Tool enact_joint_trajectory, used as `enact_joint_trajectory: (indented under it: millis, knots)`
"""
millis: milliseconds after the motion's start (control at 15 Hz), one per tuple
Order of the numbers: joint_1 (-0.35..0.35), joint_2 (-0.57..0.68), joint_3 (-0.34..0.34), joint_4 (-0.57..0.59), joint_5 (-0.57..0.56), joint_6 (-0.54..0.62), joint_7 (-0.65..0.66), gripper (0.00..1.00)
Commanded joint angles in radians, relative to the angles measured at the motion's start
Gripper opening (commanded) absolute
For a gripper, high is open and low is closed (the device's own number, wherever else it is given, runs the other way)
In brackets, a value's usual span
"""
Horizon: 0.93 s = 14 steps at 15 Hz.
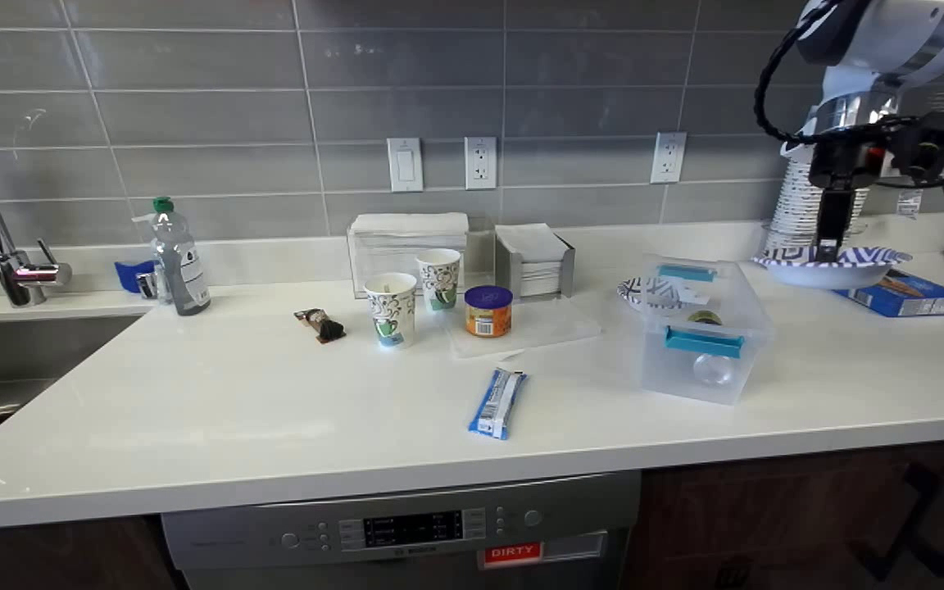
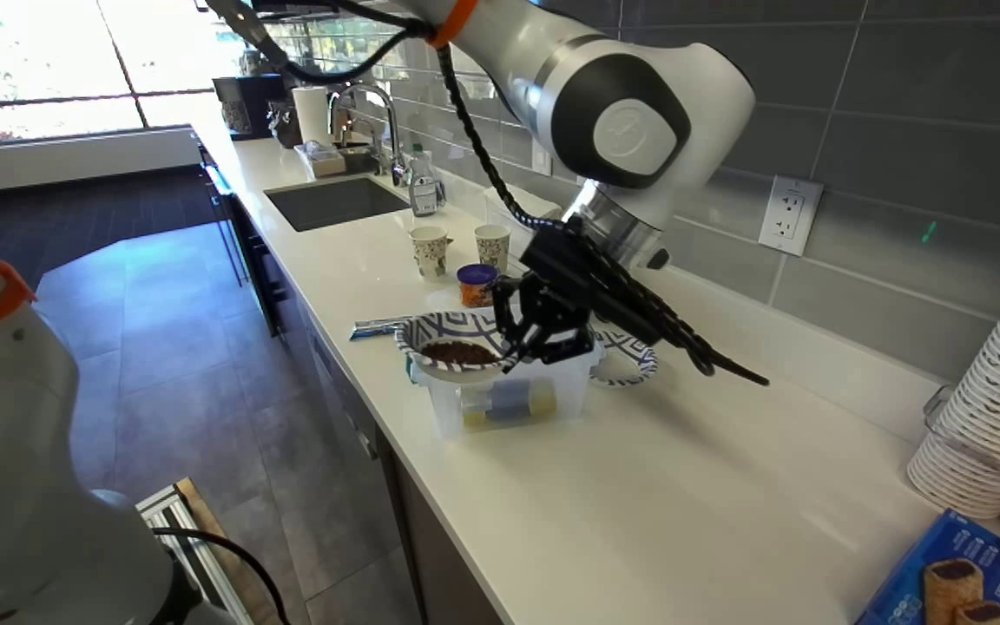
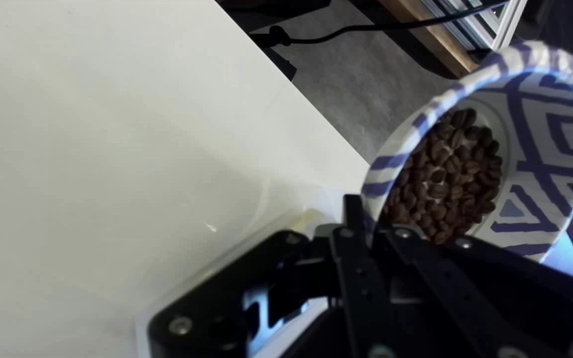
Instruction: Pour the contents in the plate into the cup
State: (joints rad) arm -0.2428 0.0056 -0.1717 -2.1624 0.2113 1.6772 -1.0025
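Claw [image 3: 373, 222]: black, grasping the patterned plate [image 3: 530, 124] by its rim and, in the wrist view, covering part of it.
Plate: one, raised off the tabletop [image 3: 92, 124], on the side of the bin [image 1: 662, 373] away from the sink [image 1: 29, 352].
Beans [image 3: 445, 184]: brown, lying in the plate; the pile partly hidden behind the claw.
Front cup [image 1: 391, 315] and rear cup [image 1: 440, 285]: printed, upright, toward the back edge, well apart from the plate; which one is meant cannot be told; insides mostly hidden.
Tub [image 1: 488, 313]: orange, purple lid, just beside the cups.
Bin: clear, blue clips, near the front edge; contents blurred through its wall.
Second plate [image 1: 630, 292]: patterned, toward the back edge, partly behind the bin in an exterior view.
Bar [image 1: 498, 403]: blue-and-white wrapper, near the front edge, lettering too small to read.
Snack box [image 2: 956, 564]: blue, cut off by the frame in an exterior view; cup stack [image 2: 986, 408] just beside it, likewise cut off.
Open room: broad white stretch between bin and snack box, front edge to back edge; another along the front edge, sink to bar.
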Motion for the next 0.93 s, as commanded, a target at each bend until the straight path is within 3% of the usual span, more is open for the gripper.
enact_joint_trajectory:
  millis: [0, 333, 533, 867]
  knots:
    - [0.076, -0.054, 0.044, -0.058, 0.050, 0.012, 0.120, 0.01]
    - [0.174, -0.026, 0.120, -0.050, 0.241, 0.132, 0.223, 0.01]
    - [0.218, -0.010, 0.157, -0.060, 0.364, 0.305, 0.273, 0.01]
    - [0.291, 0.034, 0.235, -0.094, 0.460, 0.621, 0.310, 0.01]
